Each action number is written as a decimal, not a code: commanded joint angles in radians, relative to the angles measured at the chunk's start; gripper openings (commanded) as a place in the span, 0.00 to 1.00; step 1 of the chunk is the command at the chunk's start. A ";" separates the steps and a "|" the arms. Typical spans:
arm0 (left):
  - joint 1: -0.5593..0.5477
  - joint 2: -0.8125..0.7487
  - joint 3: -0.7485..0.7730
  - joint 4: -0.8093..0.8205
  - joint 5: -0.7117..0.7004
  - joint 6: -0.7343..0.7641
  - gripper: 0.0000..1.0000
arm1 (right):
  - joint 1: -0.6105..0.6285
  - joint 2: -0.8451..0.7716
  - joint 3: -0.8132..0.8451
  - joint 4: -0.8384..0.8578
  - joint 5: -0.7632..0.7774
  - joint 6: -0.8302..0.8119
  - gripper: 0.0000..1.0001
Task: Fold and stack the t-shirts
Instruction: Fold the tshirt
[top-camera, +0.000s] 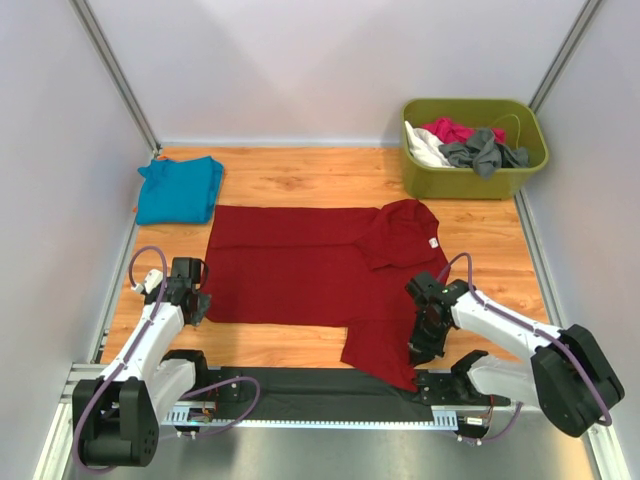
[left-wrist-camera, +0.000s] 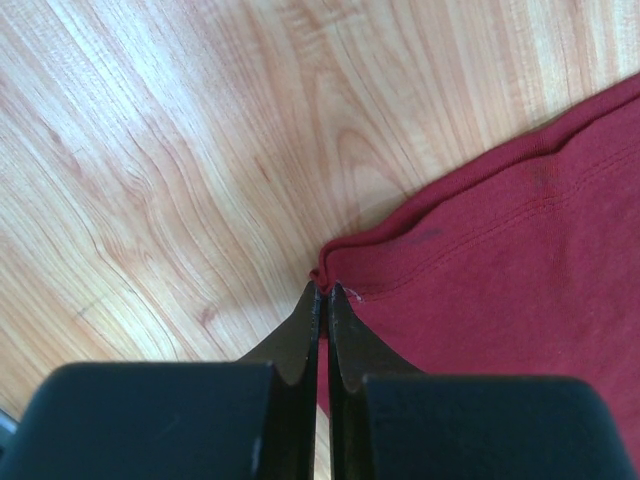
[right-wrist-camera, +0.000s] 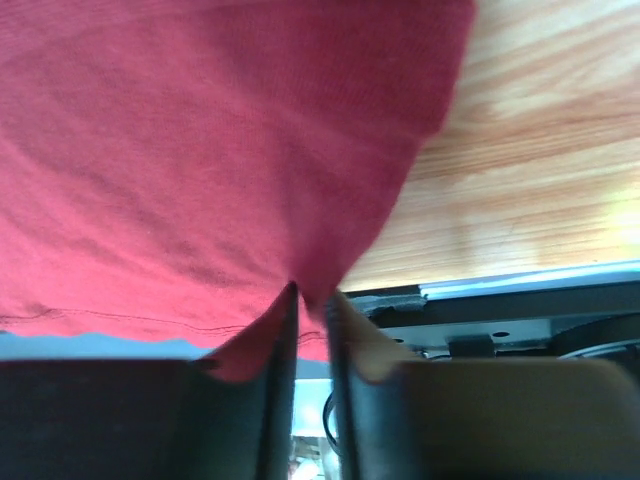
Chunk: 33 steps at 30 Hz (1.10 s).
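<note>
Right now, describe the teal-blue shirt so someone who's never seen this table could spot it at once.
Look at the wooden table and go to its far left corner, opposite the green bin of clothes. The teal-blue shirt lies there folded into a compact block. Unlike the big dark red shirt spread flat beside it, it is small, bright and untouched by either gripper.

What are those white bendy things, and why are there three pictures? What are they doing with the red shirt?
Those are two robot arms. Each ends in a two-finger pincher called an end effector. The big picture comes from a camera above and behind them; the other two come from small cameras on each wrist, looking past the fingers. On the wooden table lies a dark red shirt spread out, a folded blue shirt at the far left, and a green bin of other clothes at the far right. The left end effector is shut on the red shirt's corner. The right end effector pinches its near edge.
</note>
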 joint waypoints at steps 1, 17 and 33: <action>0.004 0.009 -0.005 -0.054 -0.014 0.014 0.00 | 0.004 0.005 -0.013 0.066 0.087 0.026 0.06; 0.004 0.105 0.253 -0.227 -0.061 0.001 0.00 | -0.144 0.100 0.465 -0.088 0.163 -0.131 0.00; 0.004 0.402 0.557 -0.271 -0.146 -0.081 0.00 | -0.367 0.489 0.965 -0.103 0.142 -0.312 0.00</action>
